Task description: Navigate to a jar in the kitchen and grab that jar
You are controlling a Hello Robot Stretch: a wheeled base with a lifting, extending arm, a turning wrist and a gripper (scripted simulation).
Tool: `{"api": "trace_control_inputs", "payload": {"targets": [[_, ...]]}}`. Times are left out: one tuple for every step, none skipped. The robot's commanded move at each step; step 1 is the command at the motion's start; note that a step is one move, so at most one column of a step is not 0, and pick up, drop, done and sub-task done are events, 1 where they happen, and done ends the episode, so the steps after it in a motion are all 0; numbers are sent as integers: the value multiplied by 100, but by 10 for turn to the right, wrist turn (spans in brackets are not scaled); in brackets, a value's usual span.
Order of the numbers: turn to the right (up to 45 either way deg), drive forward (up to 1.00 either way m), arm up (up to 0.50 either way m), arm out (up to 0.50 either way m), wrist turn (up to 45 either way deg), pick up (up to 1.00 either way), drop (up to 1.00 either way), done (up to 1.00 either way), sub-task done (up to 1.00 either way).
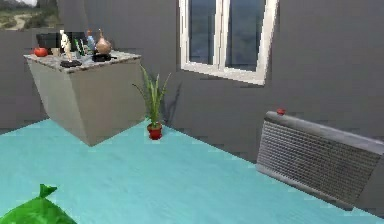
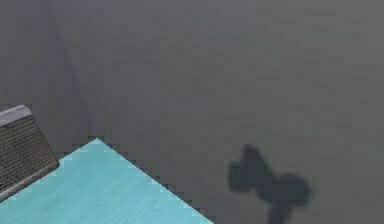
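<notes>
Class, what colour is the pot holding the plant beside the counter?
The pot is red; forward view.

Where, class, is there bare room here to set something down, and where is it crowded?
Free: the teal floor between the counter, potted plant and radiator; also most of the radiator's top, beside a small red thing. Crowded: the counter's top, packed with small objects.
</notes>
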Motion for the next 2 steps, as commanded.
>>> {"api": "trace_control_inputs", "payload": {"targets": [[60, 0, 0, 0, 0, 0, 0, 0, 0], [0, 35, 0, 0, 0, 0, 0, 0, 0]]}}
